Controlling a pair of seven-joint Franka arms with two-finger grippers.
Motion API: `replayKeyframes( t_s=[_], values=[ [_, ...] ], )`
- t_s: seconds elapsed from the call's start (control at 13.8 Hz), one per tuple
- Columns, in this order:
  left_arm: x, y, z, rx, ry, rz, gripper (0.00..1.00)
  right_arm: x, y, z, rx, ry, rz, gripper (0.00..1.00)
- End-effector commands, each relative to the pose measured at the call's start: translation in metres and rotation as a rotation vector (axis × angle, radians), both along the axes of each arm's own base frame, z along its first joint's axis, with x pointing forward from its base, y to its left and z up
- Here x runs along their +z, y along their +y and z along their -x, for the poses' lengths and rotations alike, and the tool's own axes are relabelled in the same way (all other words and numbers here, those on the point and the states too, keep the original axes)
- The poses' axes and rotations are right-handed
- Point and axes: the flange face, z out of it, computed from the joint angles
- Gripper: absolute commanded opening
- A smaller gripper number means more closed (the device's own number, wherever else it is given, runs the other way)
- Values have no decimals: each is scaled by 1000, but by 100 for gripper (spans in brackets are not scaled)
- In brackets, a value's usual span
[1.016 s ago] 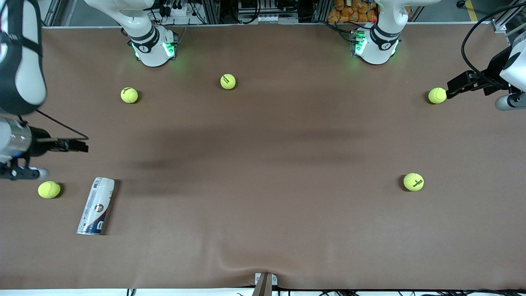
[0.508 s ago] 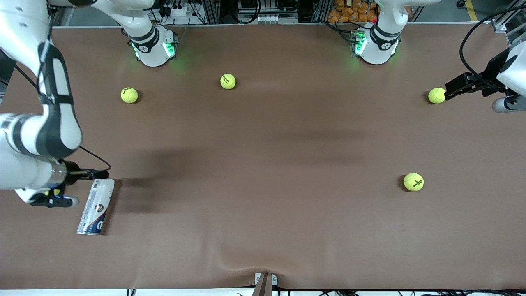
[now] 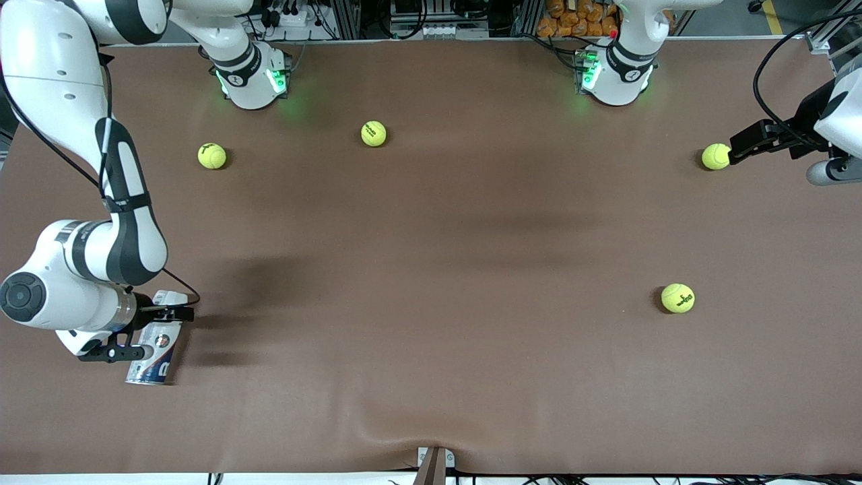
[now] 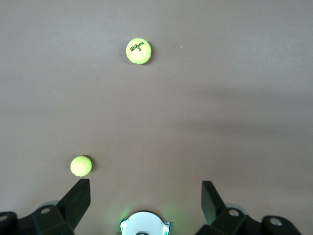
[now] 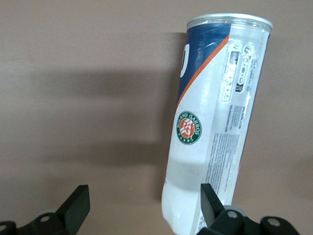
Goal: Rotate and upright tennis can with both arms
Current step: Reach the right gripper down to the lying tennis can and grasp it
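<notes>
The tennis can (image 3: pixel 153 351) lies on its side near the right arm's end of the table, silvery rim toward the front camera. In the right wrist view it (image 5: pixel 215 122) shows a white, navy and orange label with a round badge. My right gripper (image 3: pixel 182 313) is open, low over the can's end farther from the front camera. In the right wrist view the gripper (image 5: pixel 144 205) has one finger above that end, and most of the gap holds bare table. My left gripper (image 3: pixel 737 147) is open and empty (image 4: pixel 145 200), waiting high above the table.
More tennis balls lie on the brown table: two (image 3: pixel 212 155) (image 3: pixel 374 133) near the right arm's base and one (image 3: pixel 677 298) toward the left arm's end. The left wrist view shows two balls (image 4: pixel 138 51) (image 4: pixel 80 166) and a green-lit arm base (image 4: pixel 145 224).
My right arm has swung in and its gripper has come down over the can's end farther from the front camera, hiding a ball beside the can. The left gripper has barely moved.
</notes>
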Motion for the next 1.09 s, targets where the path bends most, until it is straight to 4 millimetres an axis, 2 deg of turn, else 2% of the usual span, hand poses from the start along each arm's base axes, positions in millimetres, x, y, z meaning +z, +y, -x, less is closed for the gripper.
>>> replayKeyframes(
  t_s=[0.0, 0.15, 0.36, 0.65, 0.8, 1.02],
  values=[
    [2, 1, -1, -15, -2, 14, 100, 1, -6, -6, 31, -9, -2, 100],
    [2, 1, -1, -13, -4, 14, 100, 1, -11, -6, 61, -9, 5, 100],
    [3, 0, -1, -15, -7, 14, 100, -18, -28, -5, 75, -17, 3, 100],
    [7, -2, -1, -18, -14, 13, 100, -36, -35, -8, 64, -60, 3, 100],
    [6, -7, -2, -24, -22, 13, 100, -48, -42, -6, 116, -56, -3, 100],
    [6, -6, -2, -23, -22, 13, 100, -53, -48, -8, 178, -81, 1, 100]
  ],
)
